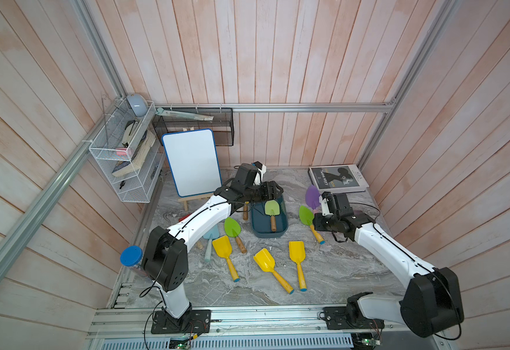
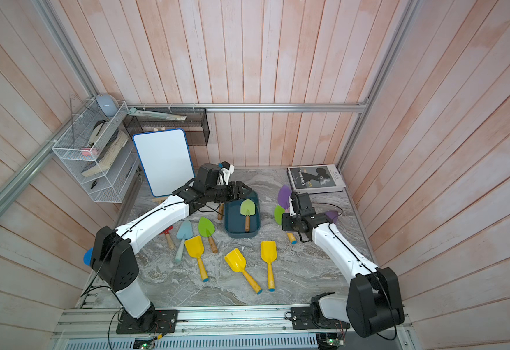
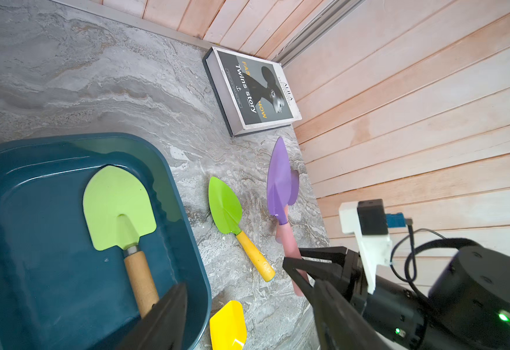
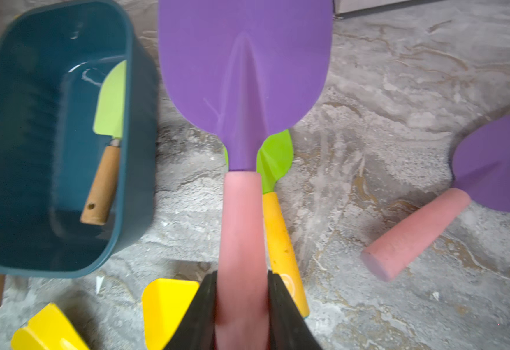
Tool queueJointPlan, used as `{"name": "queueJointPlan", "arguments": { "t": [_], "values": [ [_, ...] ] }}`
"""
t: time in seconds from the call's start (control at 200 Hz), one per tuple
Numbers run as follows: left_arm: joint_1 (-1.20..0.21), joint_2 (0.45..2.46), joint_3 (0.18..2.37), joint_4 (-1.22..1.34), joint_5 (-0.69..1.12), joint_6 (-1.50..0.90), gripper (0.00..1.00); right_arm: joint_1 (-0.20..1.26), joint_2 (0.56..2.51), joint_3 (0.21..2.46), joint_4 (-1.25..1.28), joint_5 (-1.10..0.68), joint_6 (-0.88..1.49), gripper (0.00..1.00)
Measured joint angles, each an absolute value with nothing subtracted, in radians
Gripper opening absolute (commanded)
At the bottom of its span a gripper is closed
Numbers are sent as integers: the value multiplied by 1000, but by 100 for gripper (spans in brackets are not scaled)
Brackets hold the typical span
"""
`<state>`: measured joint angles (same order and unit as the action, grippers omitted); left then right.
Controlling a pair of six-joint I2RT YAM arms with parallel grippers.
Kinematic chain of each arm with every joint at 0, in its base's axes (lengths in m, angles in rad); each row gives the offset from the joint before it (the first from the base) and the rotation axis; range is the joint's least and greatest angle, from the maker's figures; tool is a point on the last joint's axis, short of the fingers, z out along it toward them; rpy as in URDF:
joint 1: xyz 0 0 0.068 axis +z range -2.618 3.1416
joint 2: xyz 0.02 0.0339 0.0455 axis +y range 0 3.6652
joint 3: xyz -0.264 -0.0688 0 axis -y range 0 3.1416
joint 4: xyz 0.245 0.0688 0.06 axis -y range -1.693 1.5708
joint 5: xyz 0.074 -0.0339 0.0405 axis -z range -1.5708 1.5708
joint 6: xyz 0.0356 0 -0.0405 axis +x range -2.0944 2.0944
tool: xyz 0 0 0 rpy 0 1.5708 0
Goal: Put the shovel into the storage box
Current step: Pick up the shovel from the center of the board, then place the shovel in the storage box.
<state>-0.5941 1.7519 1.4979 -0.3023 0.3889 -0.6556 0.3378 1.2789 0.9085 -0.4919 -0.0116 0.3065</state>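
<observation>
"Right wrist view: what has the right end effector (image 4: pixel 241 281) got?"
"Its jaws are clamped on the pink handle of the purple shovel (image 4: pixel 244 75), beside the box (image 4: pixel 138 91), toward the far right corner of the surface (image 1: pixel 323 272)."
"And the left end effector (image 1: pixel 273 193)?"
"Wide open, holding nothing, over the box's far end. A green shovel (image 1: pixel 271 208) lies inside."

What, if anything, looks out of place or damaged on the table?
Nothing looks damaged or spilled. The light green wooden-handled shovel lies wholly inside the dark teal plastic storage box; the right gripper clamps the pink handle of the purple-bladed shovel squarely.
</observation>
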Motion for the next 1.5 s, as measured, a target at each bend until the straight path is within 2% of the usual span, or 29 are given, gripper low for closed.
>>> {"name": "queueJointPlan", "arguments": {
  "t": [0.405,1.065,1.5],
  "values": [
    [-594,1718,1411,-223,421,-670,71,516,1182,908,-459,-39,434,0],
    [-594,1824,1439,-178,466,-705,70,577,1182,891,-374,-103,472,0],
    [-594,1842,1440,-159,479,-713,48,598,1217,892,-374,-104,478,0]
  ]
}}
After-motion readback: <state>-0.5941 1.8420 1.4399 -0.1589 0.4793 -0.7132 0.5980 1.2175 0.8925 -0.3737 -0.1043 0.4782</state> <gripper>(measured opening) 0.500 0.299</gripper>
